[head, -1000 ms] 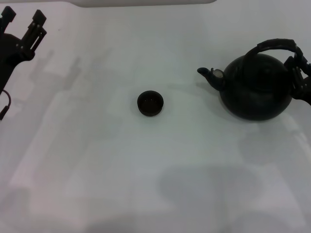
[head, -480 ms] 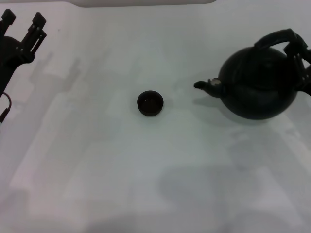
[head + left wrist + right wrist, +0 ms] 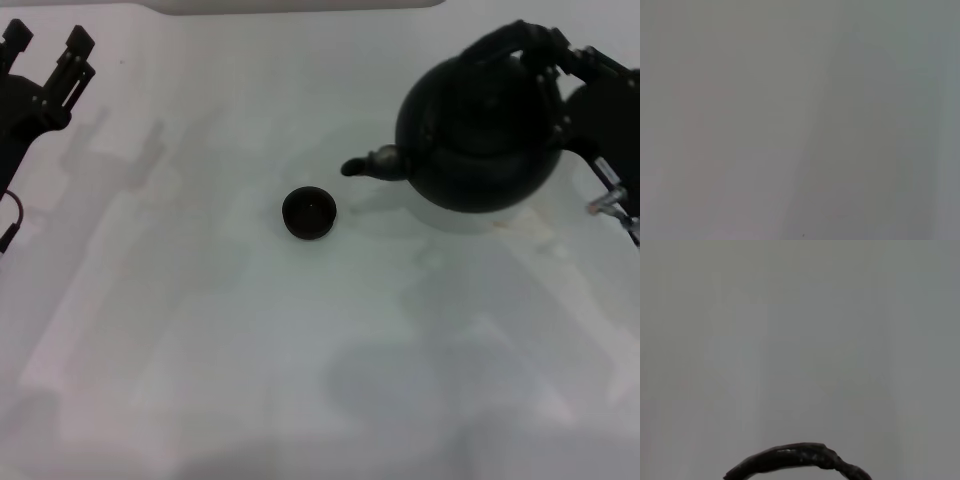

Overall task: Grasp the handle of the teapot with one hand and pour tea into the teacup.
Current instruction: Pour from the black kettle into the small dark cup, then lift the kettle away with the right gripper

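While clamped on handle (image 3: pixel 515 40) by right gripper (image 3: pixel 560 70), teapot (image 3: pixel 480 135) hangs tilted, spout near cup (image 3: pixel 309 213); left gripper (image 3: pixel 45 45) spread, parked far-left corner of table (image 3: pixel 250 350).

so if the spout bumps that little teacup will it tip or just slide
Probably slide: the teacup looks low and wide, standing upright on the smooth white table. It seems small and light beside the teapot, so a nudge from the spout could shift it easily.

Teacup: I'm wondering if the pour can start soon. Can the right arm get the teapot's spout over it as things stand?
Probably yes. The right gripper holds the teapot by its handle, and only bare table lies between spout and teacup.
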`<move>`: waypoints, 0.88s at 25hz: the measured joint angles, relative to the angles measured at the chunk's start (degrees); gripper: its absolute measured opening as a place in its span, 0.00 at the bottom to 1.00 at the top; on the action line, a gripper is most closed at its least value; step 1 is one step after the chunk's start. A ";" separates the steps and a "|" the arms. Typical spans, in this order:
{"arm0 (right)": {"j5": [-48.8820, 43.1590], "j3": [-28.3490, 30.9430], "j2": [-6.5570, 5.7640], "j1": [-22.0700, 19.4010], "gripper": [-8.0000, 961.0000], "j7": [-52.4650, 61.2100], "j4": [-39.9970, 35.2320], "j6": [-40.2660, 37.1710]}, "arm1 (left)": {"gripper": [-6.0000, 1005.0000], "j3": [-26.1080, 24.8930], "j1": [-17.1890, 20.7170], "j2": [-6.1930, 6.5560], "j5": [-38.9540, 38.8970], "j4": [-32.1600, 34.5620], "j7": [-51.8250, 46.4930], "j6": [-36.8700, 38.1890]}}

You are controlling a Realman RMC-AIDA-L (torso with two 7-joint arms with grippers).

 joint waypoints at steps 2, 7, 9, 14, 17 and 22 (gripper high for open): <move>-0.12 -0.01 0.03 0.69 0.18 -3.37 -1.33 1.86 | 0.77 0.01 0.00 0.00 -0.01 0.01 0.00 0.00; -0.70 0.05 0.08 2.10 0.18 -9.48 -3.04 5.55 | 0.77 0.33 -0.03 -0.10 0.30 0.05 0.24 0.00; -0.71 0.07 0.09 2.52 0.18 -11.03 -3.37 6.23 | 0.77 0.36 -0.08 -0.11 0.31 0.05 0.17 0.00; -0.71 -0.06 0.19 3.03 0.17 -13.66 -3.46 6.96 | 0.77 0.46 -0.23 -0.12 0.53 0.05 0.17 -0.02; -0.71 -0.06 0.32 3.10 0.16 -15.41 -3.76 7.17 | 0.77 0.46 -0.18 -0.12 0.56 0.30 0.23 -0.04; -0.68 0.02 0.36 3.13 0.15 -19.93 -5.55 9.48 | 0.77 0.44 0.04 -0.12 0.58 0.93 0.25 -0.07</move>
